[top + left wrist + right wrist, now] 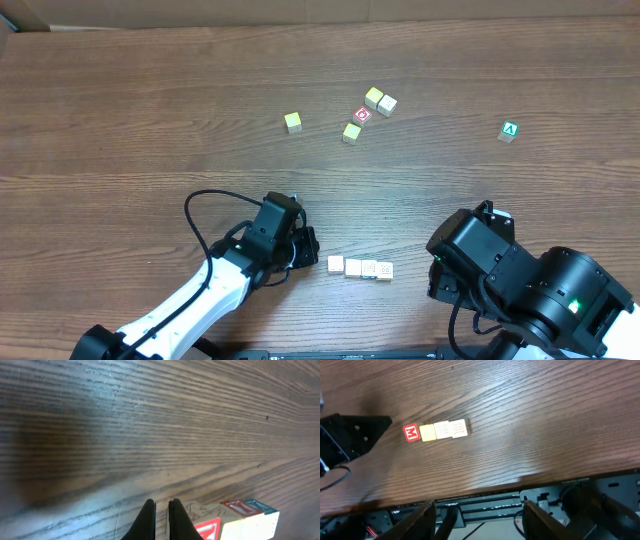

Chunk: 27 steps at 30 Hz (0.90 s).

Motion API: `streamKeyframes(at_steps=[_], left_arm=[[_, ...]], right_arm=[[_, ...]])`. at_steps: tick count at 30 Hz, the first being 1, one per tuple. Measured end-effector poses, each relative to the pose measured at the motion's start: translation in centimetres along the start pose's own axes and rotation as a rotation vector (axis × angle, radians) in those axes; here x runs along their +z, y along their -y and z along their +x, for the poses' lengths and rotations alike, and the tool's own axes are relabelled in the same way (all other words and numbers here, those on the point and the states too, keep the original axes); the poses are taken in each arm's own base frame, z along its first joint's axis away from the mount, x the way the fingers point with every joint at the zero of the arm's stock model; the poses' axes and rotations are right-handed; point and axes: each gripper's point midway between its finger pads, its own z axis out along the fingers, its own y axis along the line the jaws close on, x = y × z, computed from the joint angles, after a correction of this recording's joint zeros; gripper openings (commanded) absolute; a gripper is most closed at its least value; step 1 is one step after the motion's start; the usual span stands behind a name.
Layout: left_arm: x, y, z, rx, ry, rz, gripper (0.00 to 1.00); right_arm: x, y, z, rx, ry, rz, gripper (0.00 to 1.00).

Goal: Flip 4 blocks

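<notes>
row of four blocks set side against side near the front of the table, between the two arms and just beside the left gripper. from the right wrist, read off as a red letter face at the end nearest that gripper, then plain yellow, then two faces of fine dark print. left gripper closed tight on nothing, fingers pressed almost together, tips low over the wood and just short of the nearest block; whether touching it, impossible to tell. right gripper well apart to the right, fingers spread, empty. farther back, a loose cluster of yellow-topped cubes around a red cube with a white ring, and a green "a" cube off on its own; none of these part of the job. step in hand, by the look of it: lining up on the end of the row to turn a cube over, closed tips serving as a pusher. no telling from here how many already turned. next move, most likely: either a careful nudge against the upper edge of the end block to roll it one face, or opening the fingers to straddle and lift it. either way, light contact and a clean line, so as not to shove the whole row along or scatter the neighbours.
</notes>
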Motion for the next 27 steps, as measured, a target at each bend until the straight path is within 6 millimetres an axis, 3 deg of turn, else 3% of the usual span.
streamKeyframes(at_steps=[10,27], left_arm=[[2.0,-0.2,-0.3,0.000,-0.012,0.000,0.04],[2.2,1.5,0.9,0.062,-0.054,0.065,0.04]], right_arm=[[0.0,0.0,0.2,-0.001,-0.008,-0.001,0.55],[0.0,0.1,0.4,-0.001,-0.019,0.001,0.55]])
